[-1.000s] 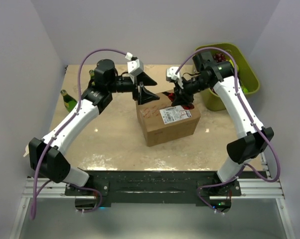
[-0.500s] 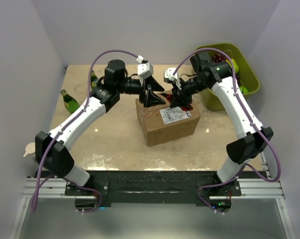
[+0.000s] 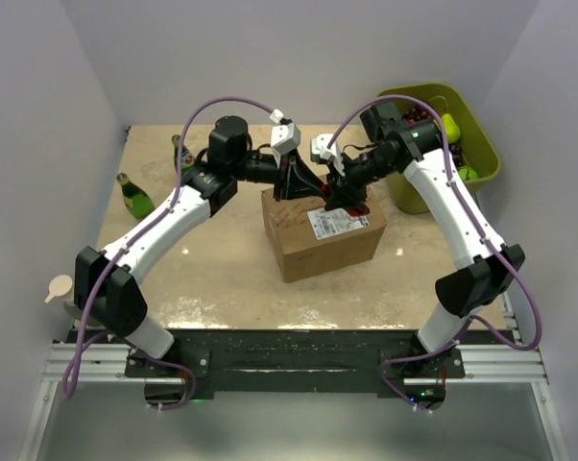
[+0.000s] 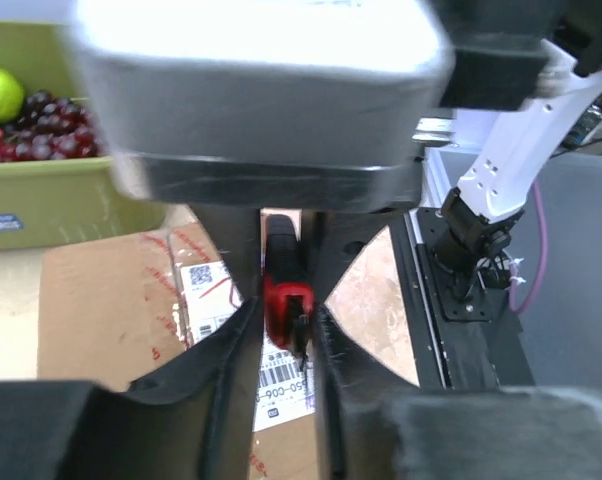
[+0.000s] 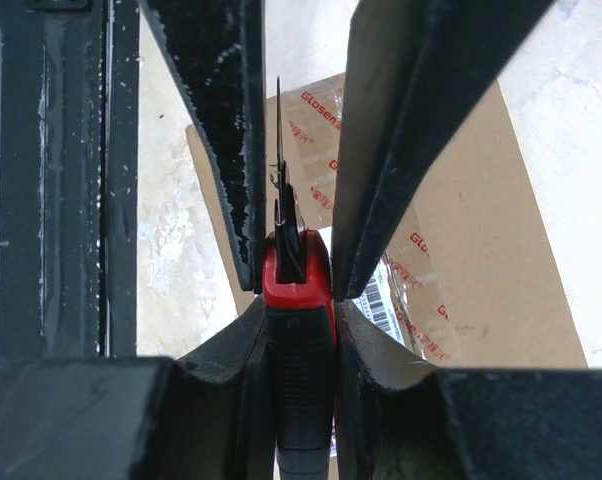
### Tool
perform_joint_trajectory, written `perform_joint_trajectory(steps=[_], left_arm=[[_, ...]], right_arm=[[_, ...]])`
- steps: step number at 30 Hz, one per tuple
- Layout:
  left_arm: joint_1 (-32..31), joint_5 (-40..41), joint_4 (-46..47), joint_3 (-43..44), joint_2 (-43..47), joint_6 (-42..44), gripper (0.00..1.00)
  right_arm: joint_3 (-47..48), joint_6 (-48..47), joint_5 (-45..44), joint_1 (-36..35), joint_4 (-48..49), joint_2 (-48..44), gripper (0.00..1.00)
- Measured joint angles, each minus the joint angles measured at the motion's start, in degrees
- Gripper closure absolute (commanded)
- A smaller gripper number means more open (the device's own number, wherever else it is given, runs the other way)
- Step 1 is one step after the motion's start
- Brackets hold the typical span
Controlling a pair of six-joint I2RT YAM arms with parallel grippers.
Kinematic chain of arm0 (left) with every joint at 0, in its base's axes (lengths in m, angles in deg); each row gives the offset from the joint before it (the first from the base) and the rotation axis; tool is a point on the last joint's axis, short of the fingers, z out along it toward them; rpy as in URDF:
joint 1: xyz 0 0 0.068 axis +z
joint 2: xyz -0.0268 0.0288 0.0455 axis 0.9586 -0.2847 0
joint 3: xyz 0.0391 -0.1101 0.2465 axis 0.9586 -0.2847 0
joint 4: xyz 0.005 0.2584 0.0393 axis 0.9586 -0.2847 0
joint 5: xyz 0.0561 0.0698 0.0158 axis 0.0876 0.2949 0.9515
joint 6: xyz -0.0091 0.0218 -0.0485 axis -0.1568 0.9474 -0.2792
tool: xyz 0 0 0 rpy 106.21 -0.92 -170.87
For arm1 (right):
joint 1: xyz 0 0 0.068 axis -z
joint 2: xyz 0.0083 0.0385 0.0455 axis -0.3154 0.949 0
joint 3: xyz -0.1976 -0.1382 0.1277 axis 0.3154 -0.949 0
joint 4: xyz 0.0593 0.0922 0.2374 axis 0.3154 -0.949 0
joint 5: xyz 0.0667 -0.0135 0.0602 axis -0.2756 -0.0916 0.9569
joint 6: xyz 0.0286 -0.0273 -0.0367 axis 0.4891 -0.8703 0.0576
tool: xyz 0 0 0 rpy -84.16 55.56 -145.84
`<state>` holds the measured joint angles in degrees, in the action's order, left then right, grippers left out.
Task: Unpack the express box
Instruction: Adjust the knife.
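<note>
- Moved in the last second: your left gripper (image 4: 284, 315) has swung rightward from the box's back left corner, and now meets your right gripper (image 5: 299, 295) tip to tip over the back of the box. The right gripper has eased slightly left. The box has not shifted.
- Express box (image 3: 318, 248): you have one brown carton on the table (image 3: 222, 259), mid-table and a little right of centre, turned at a slight angle. Its top flaps lie flat.
- Label (image 3: 332, 223): white, with barcodes, on the box top toward the right side. Clear tape with red print runs across the same top.
- Knife (image 5: 301, 350): black ribbed handle and red collar. Its thin blade (image 5: 279, 150) points away from the right wrist, above the box top.
- Right gripper: pressed together on the knife, pinching it at the collar and handle.
- Left gripper: its fingertips (image 4: 243, 330) sit close on either side of the red collar. You cannot tell from these views whether they squeeze it or only flank it.
- Green tub (image 3: 483, 144): at the far right corner of the table, apart from the box, holding dark grapes (image 3: 421, 110) and green fruit (image 3: 449, 125).
- Bottles: two green ones on the far left of the table, one near the edge (image 3: 132, 195) and one further back (image 3: 180, 149), well apart from the box.
</note>
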<state>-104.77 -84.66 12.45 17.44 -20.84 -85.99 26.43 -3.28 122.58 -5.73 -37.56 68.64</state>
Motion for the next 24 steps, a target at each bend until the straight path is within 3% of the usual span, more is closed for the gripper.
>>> perform_joint_trajectory(steps=[3,5,7,10,11,15,20,24], left_arm=[[-0.04,-0.15,0.70,0.02,-0.26,0.39,1.00],[-0.04,-0.07,0.76,0.00,-0.28,0.66,1.00],[0.00,-0.09,0.85,-0.07,-0.28,0.94,1.00],[0.33,-0.68,2.75,-1.25,-0.09,0.13,1.00],[0.61,-1.07,4.28,-2.38,0.17,-1.01,1.00],[3.21,-3.50,9.57,-7.61,1.70,-7.72,1.00],[8.72,-6.71,17.05,-13.60,4.02,-16.37,1.00],[11.02,-7.58,21.18,-16.09,6.73,-20.41,1.00]], right_arm=[[0.00,1.20,-0.20,0.11,-0.04,0.04,1.00],[0.00,2.40,-0.24,0.13,0.00,0.09,1.00],[0.00,3.34,-0.35,0.13,0.04,0.09,0.94],[-0.81,4.96,-0.04,0.13,0.85,-0.17,0.69],[-1.90,6.03,0.33,0.11,1.86,-0.59,0.56],[-11.58,10.73,3.04,-0.07,9.90,-6.16,0.37],[-26.47,21.59,5.09,0.90,25.27,-18.45,0.32],[-29.55,27.47,7.15,1.07,33.09,-19.93,0.32]])
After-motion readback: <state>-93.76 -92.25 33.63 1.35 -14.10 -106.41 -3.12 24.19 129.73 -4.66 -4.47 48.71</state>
